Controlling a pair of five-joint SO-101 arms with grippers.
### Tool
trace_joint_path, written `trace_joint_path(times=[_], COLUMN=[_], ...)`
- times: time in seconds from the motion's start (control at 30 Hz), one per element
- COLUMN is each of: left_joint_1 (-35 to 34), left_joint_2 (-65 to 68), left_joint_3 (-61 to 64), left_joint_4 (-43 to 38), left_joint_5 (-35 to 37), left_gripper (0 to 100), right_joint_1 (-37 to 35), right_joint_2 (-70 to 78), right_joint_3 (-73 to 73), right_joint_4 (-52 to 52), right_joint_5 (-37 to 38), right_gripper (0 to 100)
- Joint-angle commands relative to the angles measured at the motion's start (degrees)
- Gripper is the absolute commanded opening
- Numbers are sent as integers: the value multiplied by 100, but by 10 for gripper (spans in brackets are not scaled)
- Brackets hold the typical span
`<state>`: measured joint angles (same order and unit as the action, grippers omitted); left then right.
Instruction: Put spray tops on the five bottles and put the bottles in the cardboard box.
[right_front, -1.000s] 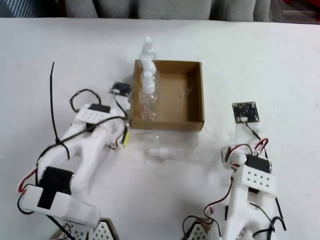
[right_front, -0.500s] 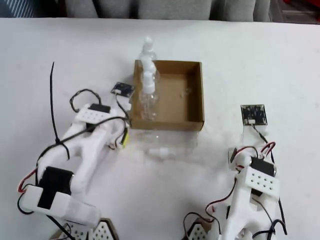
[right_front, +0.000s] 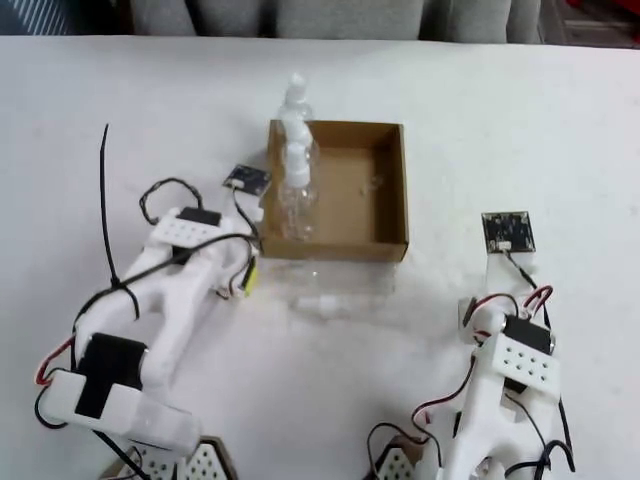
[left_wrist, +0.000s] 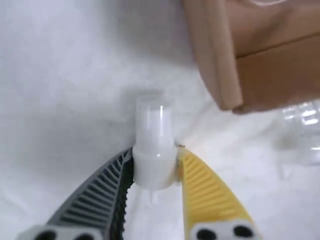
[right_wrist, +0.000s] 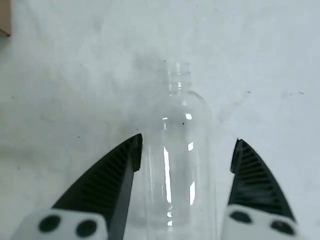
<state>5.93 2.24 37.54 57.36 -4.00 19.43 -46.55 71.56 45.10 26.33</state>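
Observation:
My left gripper (left_wrist: 154, 155) is shut on a white spray top (left_wrist: 152, 145), held just above the table near the front left corner of the cardboard box (left_wrist: 250, 50). In the high view this gripper (right_front: 248, 275) sits beside the box (right_front: 405, 190). A clear bottle with a spray top (right_front: 292, 185) stands inside the box at its left wall. My right gripper (right_wrist: 187, 141) is open, with a clear uncapped bottle (right_wrist: 180, 150) lying on the table between its fingers, neck pointing away. The right arm (right_front: 510, 360) is at the front right.
Another clear bottle (right_front: 345, 282) lies in front of the box, with a small white piece (right_front: 322, 305) next to it. A white spray top (right_front: 295, 95) rises behind the box's far left corner. Cables trail off the left arm (right_front: 150, 300).
The right arm has shifted a little to the right and toward the table's front. The left arm and its spray top have stayed put.

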Motion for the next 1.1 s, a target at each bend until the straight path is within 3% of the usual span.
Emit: trace_joint_path(times=[0.0,0.1,0.3,0.47,0.6,0.77,1.07], left_joint_1=[40,40,40,40,40,75,84], left_joint_2=[40,40,40,40,40,40,40], left_joint_3=[-193,-193,-193,-193,-193,-193,-325], left_joint_4=[70,70,70,70,70,70,70], left_joint_5=[-62,-62,-62,-62,-70,-70,-62], left_gripper=[20,20,20,20,21,21,21], right_joint_1=[66,57,242,242,-84,-356,-338], right_joint_2=[-75,-75,-84,-75,-75,-75,-66], right_joint_3=[-97,-141,-1398,-2004,-2013,-1996,-1899], right_joint_4=[84,189,1965,2703,2800,2756,2589], right_joint_5=[79,97,519,527,475,-211,-202], right_gripper=[224,224,224,224,223,223,223])
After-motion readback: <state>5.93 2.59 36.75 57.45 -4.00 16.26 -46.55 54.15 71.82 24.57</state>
